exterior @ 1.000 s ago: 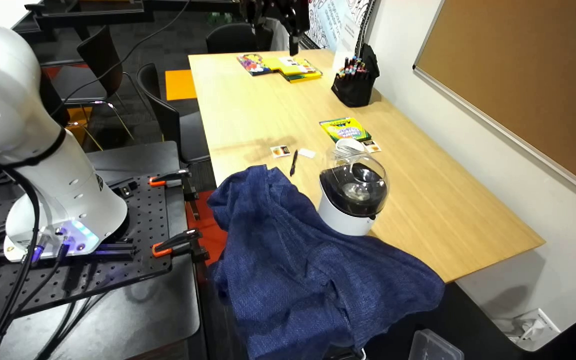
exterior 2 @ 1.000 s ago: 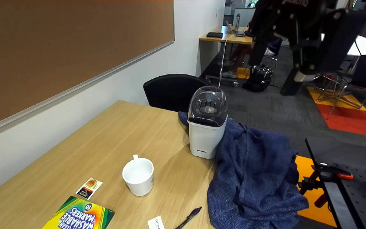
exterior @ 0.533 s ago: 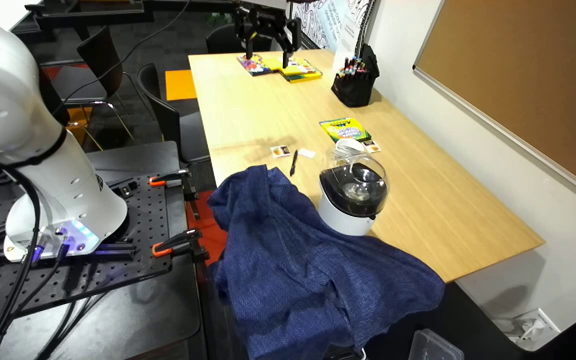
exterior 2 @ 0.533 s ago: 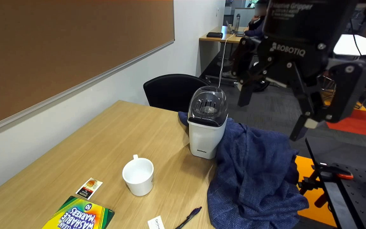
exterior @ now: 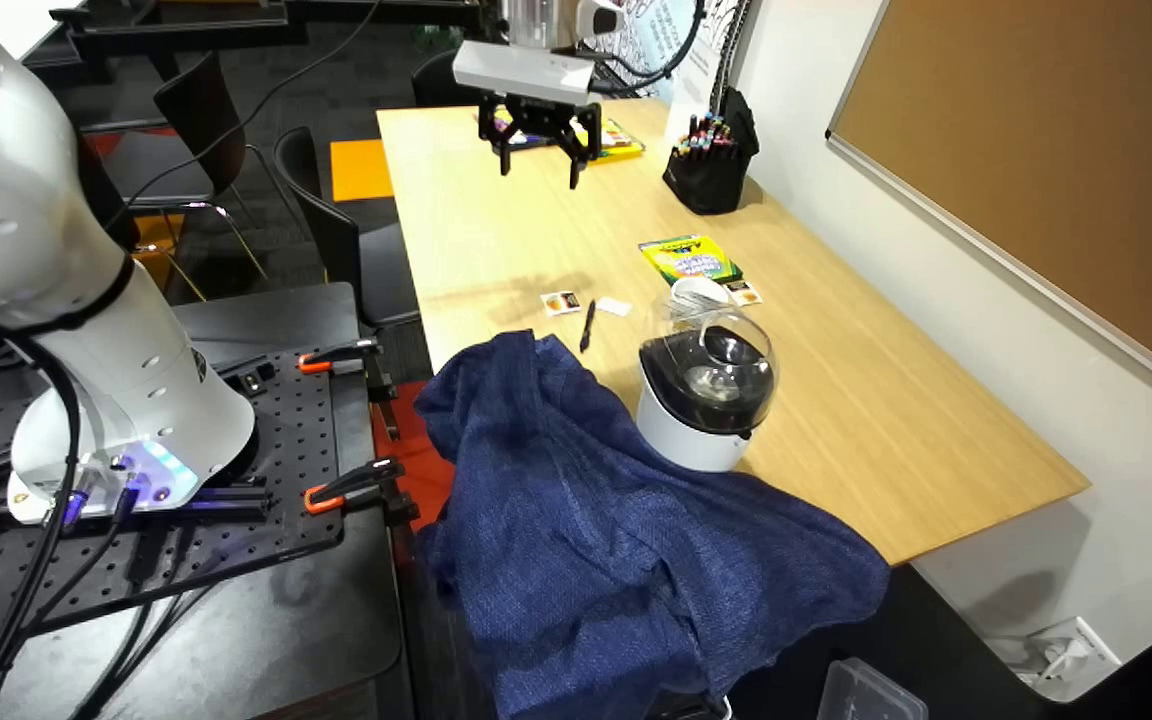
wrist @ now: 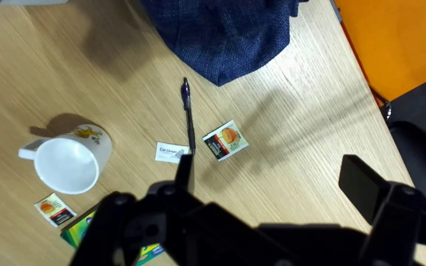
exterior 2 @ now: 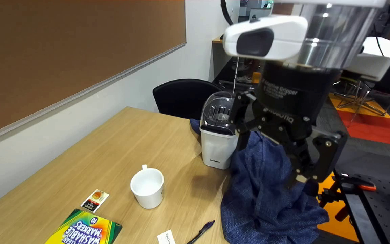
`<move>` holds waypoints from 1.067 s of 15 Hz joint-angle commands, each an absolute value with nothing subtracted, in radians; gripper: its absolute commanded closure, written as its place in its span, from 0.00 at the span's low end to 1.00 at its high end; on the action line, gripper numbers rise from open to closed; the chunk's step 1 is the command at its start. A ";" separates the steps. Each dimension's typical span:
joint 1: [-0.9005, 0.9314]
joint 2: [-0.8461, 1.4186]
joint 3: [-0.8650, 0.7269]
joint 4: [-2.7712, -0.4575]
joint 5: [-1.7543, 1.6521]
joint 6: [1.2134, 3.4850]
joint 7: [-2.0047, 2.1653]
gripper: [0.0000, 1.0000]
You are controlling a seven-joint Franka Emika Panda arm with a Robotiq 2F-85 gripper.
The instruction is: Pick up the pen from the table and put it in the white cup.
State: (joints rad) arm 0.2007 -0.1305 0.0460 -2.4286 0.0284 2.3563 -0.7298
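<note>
The dark pen [wrist: 188, 114] lies on the wooden table, apart from the blue cloth; it also shows in both exterior views [exterior: 588, 326] [exterior 2: 200, 232]. The white cup [wrist: 68, 164] stands upright on the table with a printed picture on its side. In an exterior view the white cup [exterior 2: 147, 188] looks empty; in an exterior view the cup [exterior: 701, 288] is partly behind the clear dome. My gripper [wrist: 270, 171] is open and empty, held in the air above the table. It shows in both exterior views [exterior: 539, 176] [exterior 2: 266, 164]. In the wrist view, one finger overlaps the pen's lower end.
A white machine with a clear dome [exterior 2: 220, 145] stands beside the blue cloth [exterior 2: 266, 189], which hangs over the table edge. A white card [wrist: 170, 152] and a tea packet [wrist: 226, 140] lie near the pen. A marker packet [exterior 2: 86, 228] and another tea packet [exterior 2: 95, 200] lie near the cup.
My gripper has come down into view in both exterior views and is lower over the table, with the wrist now showing above it. The pen and cup have not moved.
</note>
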 commanded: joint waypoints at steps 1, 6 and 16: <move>0.184 -0.110 0.063 -2.428 0.031 2.358 -0.739 0.00; 0.181 -0.082 0.066 -2.426 0.031 2.370 -0.742 0.00; 0.183 0.029 0.087 -2.497 0.055 2.750 -0.883 0.00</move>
State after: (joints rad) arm 0.1998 -0.0313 0.0687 -2.4817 0.0238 2.6437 -0.8227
